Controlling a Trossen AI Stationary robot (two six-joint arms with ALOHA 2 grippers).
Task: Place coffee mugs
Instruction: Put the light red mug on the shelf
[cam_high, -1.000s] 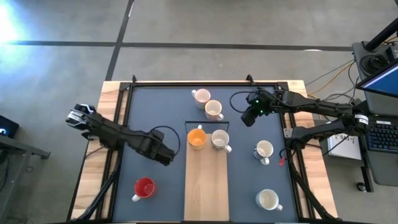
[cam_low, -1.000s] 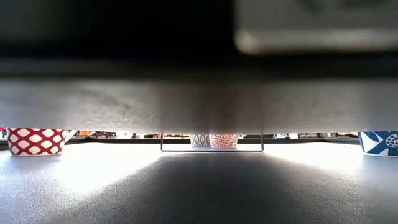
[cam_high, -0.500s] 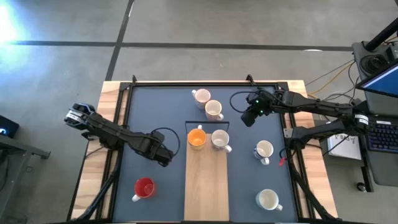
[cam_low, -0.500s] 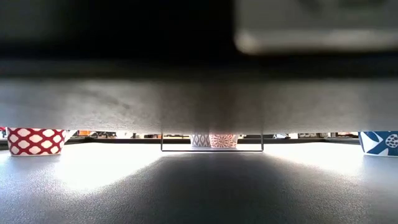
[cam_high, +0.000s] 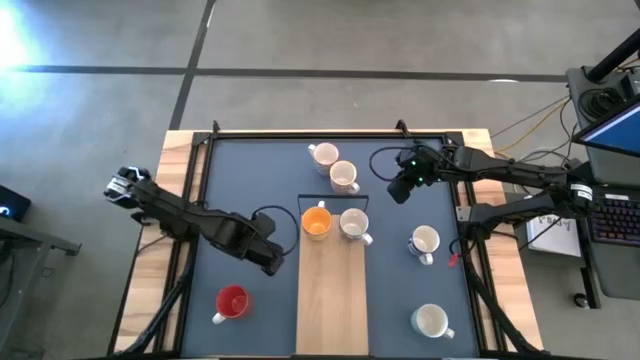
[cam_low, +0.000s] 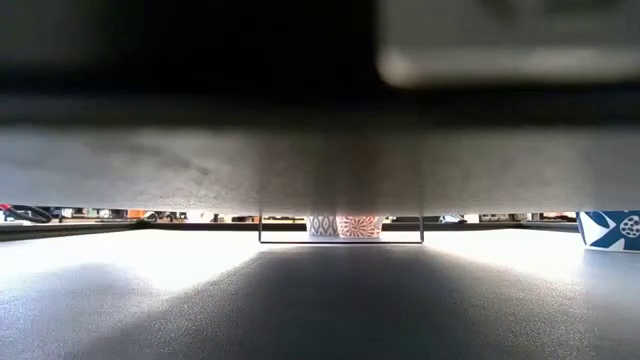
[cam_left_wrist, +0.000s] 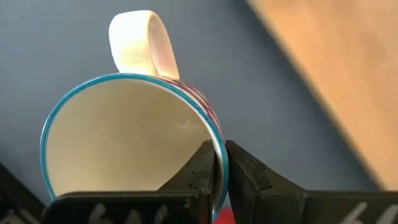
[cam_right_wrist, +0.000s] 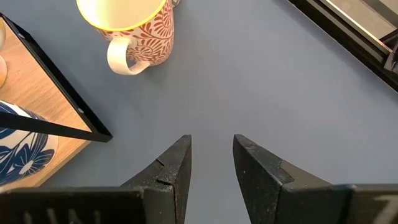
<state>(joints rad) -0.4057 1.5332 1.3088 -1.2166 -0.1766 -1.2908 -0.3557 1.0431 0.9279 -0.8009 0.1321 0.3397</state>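
The left tool pinches the rim of a mug with a cream inside, light-blue lip and red-patterned outside (handle pointing away from the wrist), above the dark table beside the wooden board. The right tool hangs spread near the table's far side

Robotics lab or workshop. A bare concrete floor, crossed by dark seam lines, is surrounding a wood-edged bench that is carrying a dark mat and a black frame. Two dark arms are reaching in over the bench from its sides. Loose cables, a keyboard and a lit screen are crowding a workstation beside the bench.
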